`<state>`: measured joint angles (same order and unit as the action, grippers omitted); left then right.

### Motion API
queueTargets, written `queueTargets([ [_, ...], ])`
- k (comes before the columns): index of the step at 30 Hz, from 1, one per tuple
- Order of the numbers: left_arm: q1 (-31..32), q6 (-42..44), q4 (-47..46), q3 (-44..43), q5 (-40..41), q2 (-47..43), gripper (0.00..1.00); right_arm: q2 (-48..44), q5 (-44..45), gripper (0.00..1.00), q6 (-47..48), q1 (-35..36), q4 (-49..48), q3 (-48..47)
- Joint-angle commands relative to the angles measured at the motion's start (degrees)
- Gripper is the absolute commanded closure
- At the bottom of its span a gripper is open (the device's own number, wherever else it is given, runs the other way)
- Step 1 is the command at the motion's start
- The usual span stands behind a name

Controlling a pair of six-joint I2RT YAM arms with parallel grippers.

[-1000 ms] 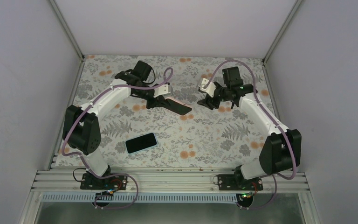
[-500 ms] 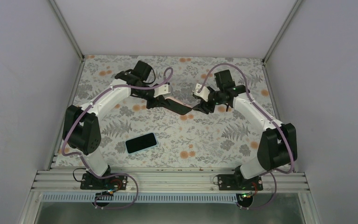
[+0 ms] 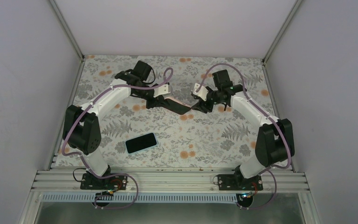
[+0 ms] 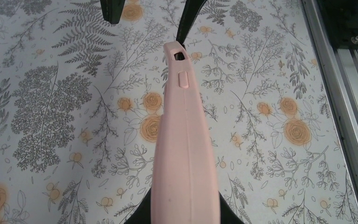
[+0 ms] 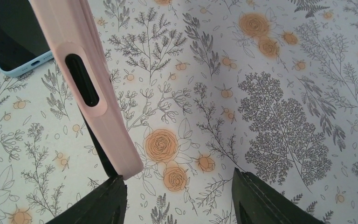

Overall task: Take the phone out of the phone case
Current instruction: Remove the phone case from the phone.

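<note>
My left gripper (image 3: 161,101) is shut on one end of a pink phone case (image 3: 177,108) and holds it edge-up above the table. In the left wrist view the case (image 4: 185,140) runs away from me, with a side button and a corner hole. Its upper face looks dark from above; I cannot tell whether a phone is inside. My right gripper (image 3: 199,105) is open at the case's free end. In the right wrist view (image 5: 177,198) the case's end (image 5: 93,93), with a slot, sits just inside my left finger (image 5: 98,203).
A dark-screened phone with a light blue rim (image 3: 141,143) lies flat on the floral tablecloth near the left arm's base; its corner shows in the right wrist view (image 5: 9,37). Grey walls enclose the table; a metal rail (image 4: 349,116) runs along the near edge.
My right gripper has moved a little left and down at the case's free end, and stays open. My left gripper and the case have not moved.
</note>
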<state>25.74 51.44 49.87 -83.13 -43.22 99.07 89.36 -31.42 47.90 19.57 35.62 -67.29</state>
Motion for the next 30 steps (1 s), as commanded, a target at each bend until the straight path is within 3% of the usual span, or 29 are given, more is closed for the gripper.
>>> queueTargets([
  [1,0.76,0.06,-0.65,-2.54,-6.61,-1.06,0.98,1.59,1.19,0.42,-1.54,0.77,-3.08,-2.02],
  [17,1.86,1.12,1.98,-3.63,-11.19,-0.52,0.98,4.72,6.74,0.42,-4.76,1.68,-8.18,-7.19],
  [24,2.12,0.86,1.73,-4.09,-12.20,-0.50,0.98,7.77,4.92,0.42,-3.38,4.50,-5.50,-9.39],
  [30,2.13,0.77,1.26,-4.22,-12.67,-0.78,0.98,9.27,-3.31,0.39,-2.45,7.04,-1.09,-12.32],
])
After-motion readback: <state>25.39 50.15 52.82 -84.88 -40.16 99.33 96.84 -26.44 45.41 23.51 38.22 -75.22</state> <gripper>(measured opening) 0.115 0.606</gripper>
